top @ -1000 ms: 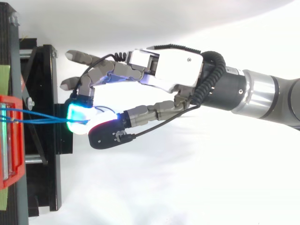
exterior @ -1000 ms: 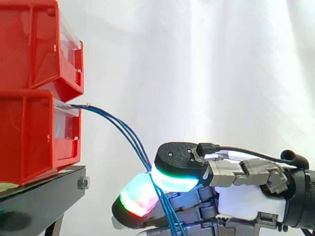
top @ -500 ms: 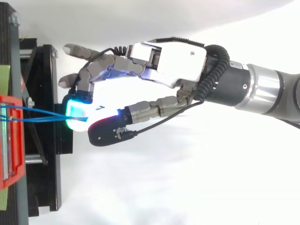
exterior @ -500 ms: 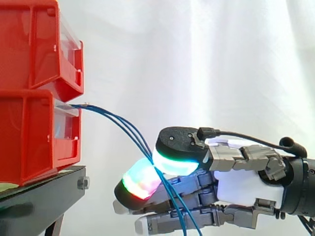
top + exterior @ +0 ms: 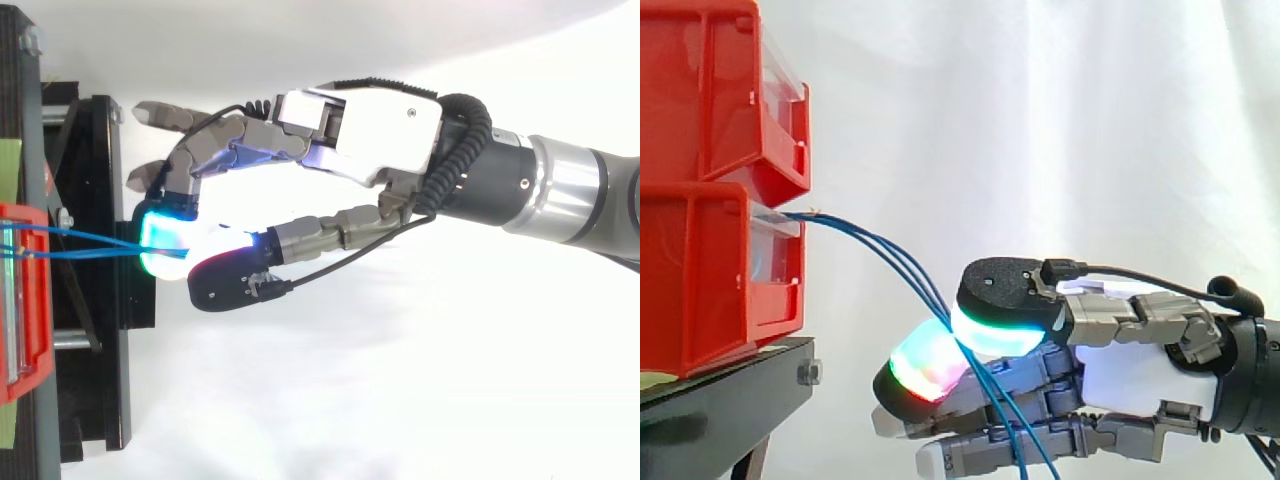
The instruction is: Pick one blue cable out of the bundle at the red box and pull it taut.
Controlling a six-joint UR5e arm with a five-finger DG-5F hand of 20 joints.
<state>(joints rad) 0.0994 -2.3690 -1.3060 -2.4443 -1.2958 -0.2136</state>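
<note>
So, a white curtain [image 5: 1060,120] is hung behind, and red bins [image 5: 700,280] are stacked on a black stand [image 5: 720,400] at the left. Thin blue cables [image 5: 898,264] are led out of the lower bin, curving downward, and are pinched between the glowing fingers [image 5: 925,372] of the hand [image 5: 1140,385].

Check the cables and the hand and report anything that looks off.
The blue cables leave the lower red bin as three strands and run together into the pinch between the fingers of the hand, so more than one seems caught. They also curve downward, not taut.
</note>
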